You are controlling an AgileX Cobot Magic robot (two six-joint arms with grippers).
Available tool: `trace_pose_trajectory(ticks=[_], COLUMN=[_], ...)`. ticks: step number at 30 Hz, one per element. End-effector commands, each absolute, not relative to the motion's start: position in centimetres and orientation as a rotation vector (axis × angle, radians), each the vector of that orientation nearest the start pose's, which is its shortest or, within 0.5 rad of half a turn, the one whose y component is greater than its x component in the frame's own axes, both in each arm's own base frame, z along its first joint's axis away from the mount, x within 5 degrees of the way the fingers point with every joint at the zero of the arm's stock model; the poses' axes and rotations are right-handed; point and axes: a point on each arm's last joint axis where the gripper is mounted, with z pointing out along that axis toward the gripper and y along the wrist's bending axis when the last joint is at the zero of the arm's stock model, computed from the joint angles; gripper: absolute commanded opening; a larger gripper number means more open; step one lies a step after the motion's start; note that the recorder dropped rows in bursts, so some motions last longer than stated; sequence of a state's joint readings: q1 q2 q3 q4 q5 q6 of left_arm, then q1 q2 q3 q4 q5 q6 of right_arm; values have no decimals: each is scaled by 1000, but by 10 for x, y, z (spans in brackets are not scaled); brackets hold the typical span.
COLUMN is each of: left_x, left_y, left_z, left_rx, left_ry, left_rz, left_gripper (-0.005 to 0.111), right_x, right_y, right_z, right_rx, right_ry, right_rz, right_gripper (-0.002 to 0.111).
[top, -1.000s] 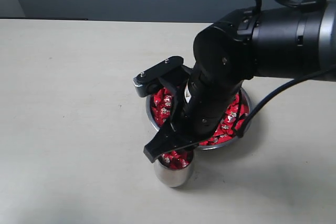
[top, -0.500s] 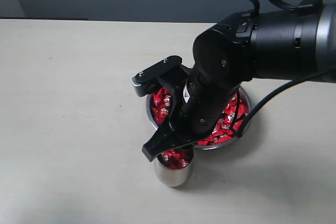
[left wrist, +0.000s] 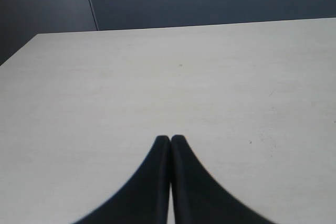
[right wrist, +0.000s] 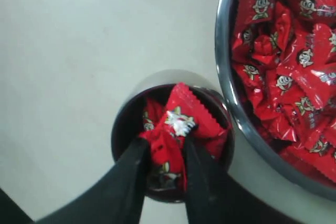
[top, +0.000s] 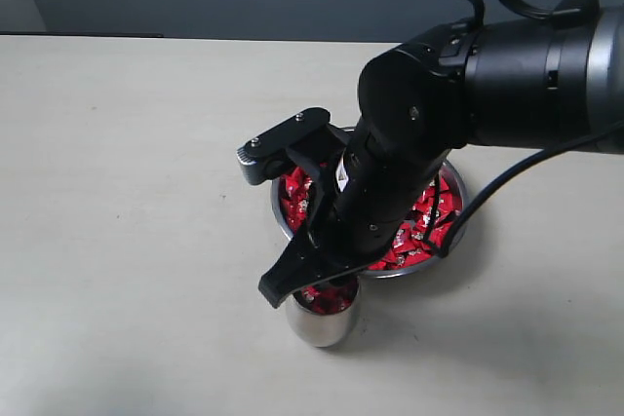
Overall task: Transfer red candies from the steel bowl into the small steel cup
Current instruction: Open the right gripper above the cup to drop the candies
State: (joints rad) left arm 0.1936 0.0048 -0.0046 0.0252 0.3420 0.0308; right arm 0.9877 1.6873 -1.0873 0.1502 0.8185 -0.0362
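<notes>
- Pale and matt, the counter (top: 117, 192) is seen to carry everything. Only bare surface is shown ahead of the left fingers (left wrist: 157, 153), which are pressed together with nothing between them. The left arm is therefore judged the farther one from the work.
- Off to one side of the right fingers (right wrist: 135, 161) the wide steel bowl (right wrist: 224, 82) is placed, heaped with red candies (right wrist: 286, 51).
- Directly beneath the right fingertips the small steel cup (right wrist: 119, 129) is found, upright and just beside the bowl's rim. Its mouth is filled to about the rim with more red wrappers.
- Between the right fingers one red candy (right wrist: 178, 114) is framed. Its long axis lies roughly along the fingers, and its far end reaches past the tips over the cup's mouth.
- A gap about as wide as that candy is shown between the right fingers. Whether the wrapper is pinched or merely flanked cannot be told.
- Candy, fingertips and cup mouth are stacked in one line, so a straight release is judged to be enough. With the cup so full, a slide over the rim onto the counter is the risk to be watched.
</notes>
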Motion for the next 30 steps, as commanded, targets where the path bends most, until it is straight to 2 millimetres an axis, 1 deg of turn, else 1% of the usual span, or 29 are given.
trace_pose_trajectory(ticks=[1,18,19,20,23,24,25,30], left_x=[53,53,53,53,53,53,53,53], left_y=[11,11,11,11,11,11,11,11], left_z=[183,183,183,183,183,183,183,183], left_rx=[-126,-126,-126,-126,-126,-126,-126,-126], left_ry=[1817,1817,1817,1817,1817,1817,1817,1817], left_rz=[179,179,179,179,179,179,179,179], left_gripper=[0,0,0,0,0,0,0,0], right_x=[169,170,170,170,170,170,170,172], right_y=[275,275,275,275,275,275,275,274], right_z=[207,207,207,207,207,207,207,207], right_rx=[-1348,-1350,-1352,-1353,-1353,-1353,-1354,-1365], right_ry=[2635,2621,2619,2616,2616,2616,2615,2599], right_rz=[324,317,315,313,313,313,311,291], right_gripper=[28,28,29,33,50,53,55,55])
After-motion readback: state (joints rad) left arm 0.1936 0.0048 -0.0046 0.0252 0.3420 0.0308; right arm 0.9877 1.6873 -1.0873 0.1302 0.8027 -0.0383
